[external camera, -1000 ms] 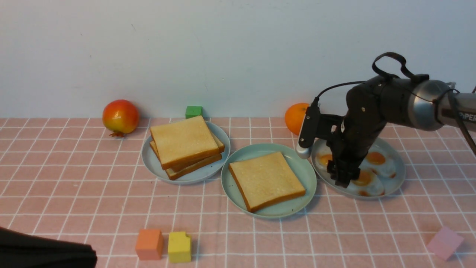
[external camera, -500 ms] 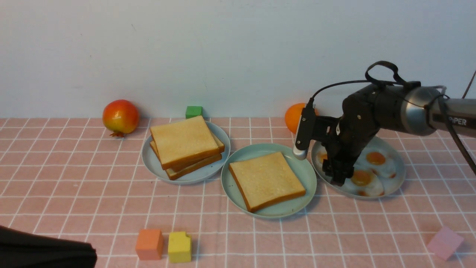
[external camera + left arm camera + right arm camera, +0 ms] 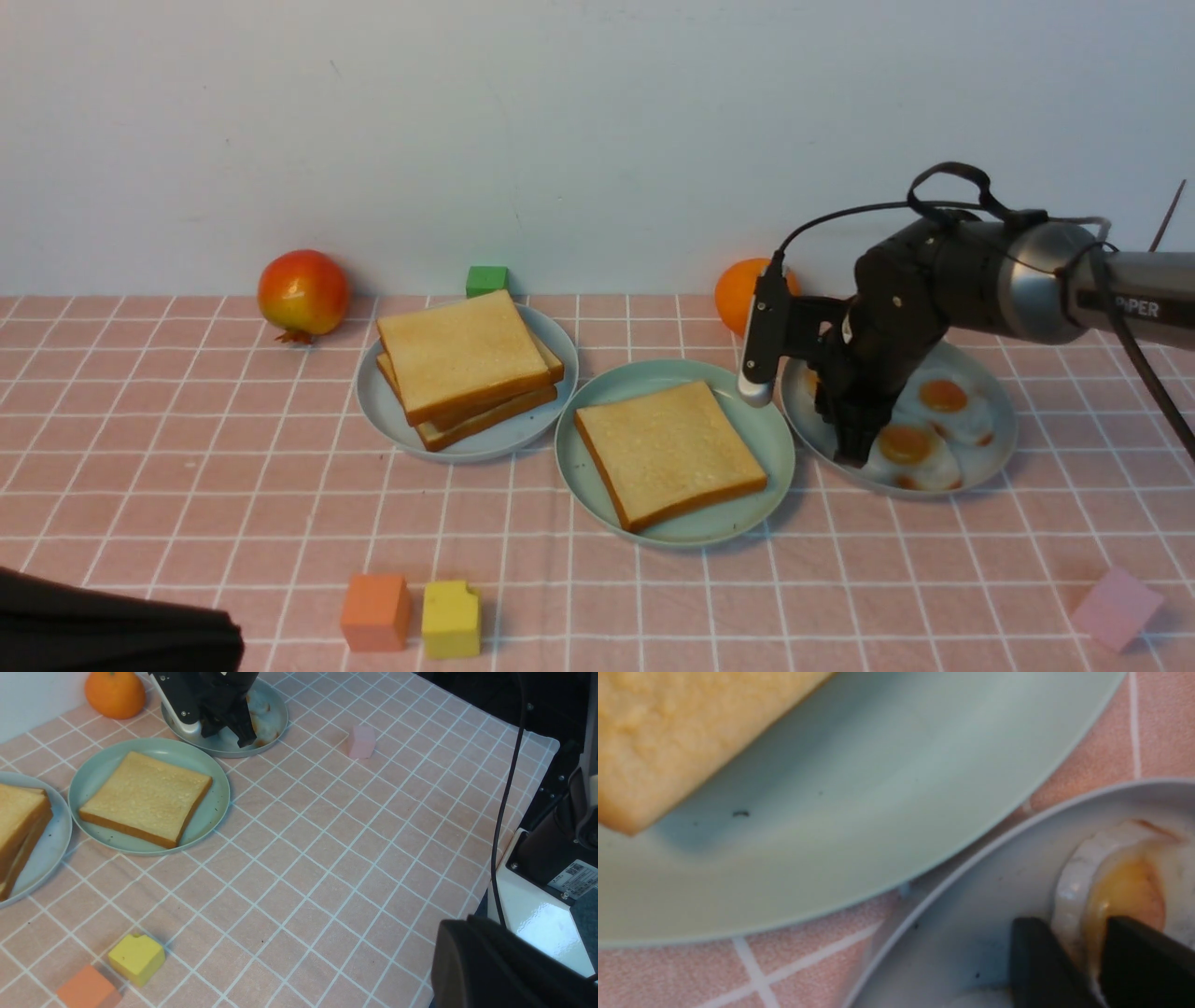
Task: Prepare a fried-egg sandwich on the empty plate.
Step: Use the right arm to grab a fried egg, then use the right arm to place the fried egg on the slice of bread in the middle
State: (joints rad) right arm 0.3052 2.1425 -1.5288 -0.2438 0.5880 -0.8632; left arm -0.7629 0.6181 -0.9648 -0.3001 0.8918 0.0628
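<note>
Right of centre in the front view, the right gripper (image 3: 851,459) reaches down to the grey plate (image 3: 991,457), its jaws narrowed around the edge of a fried egg (image 3: 1125,896). At centre, one toast slice (image 3: 670,455) lies on the green plate (image 3: 597,504); at lower left, the left gripper (image 3: 472,952) is closed.

We look forward over the worktop (image 3: 597,597); both wrist views look down, the right one closest, all sharing the mint-green plate (image 3: 780,439).
</note>
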